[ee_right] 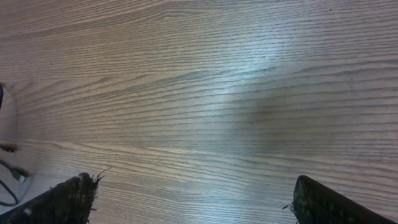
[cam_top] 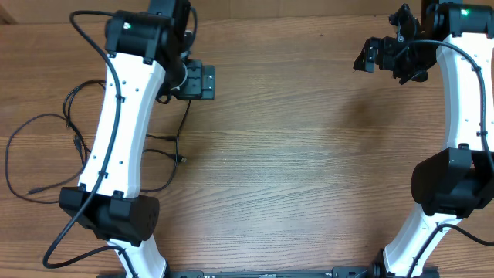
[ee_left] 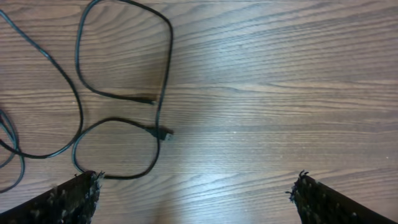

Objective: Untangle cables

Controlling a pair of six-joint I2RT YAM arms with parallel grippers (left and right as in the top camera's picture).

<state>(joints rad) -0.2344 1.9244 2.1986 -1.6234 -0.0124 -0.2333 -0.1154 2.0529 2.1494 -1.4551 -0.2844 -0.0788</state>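
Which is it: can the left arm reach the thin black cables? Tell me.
Probably yes: the left gripper hangs, jaws open, over the wooden table; the thin black cables lie uncovered ahead.

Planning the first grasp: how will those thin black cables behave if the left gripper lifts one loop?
Likely floppy: the cables lie in loose curves on the table, so a lifted loop should sag. Probably light, being thin. Strands cross near the plug end, so neighbours may drag along.

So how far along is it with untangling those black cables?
Nothing looks done: the cables lie in crossing loops. Nothing is in hand: the left gripper and right gripper both hang open and empty. All the untangling is left.
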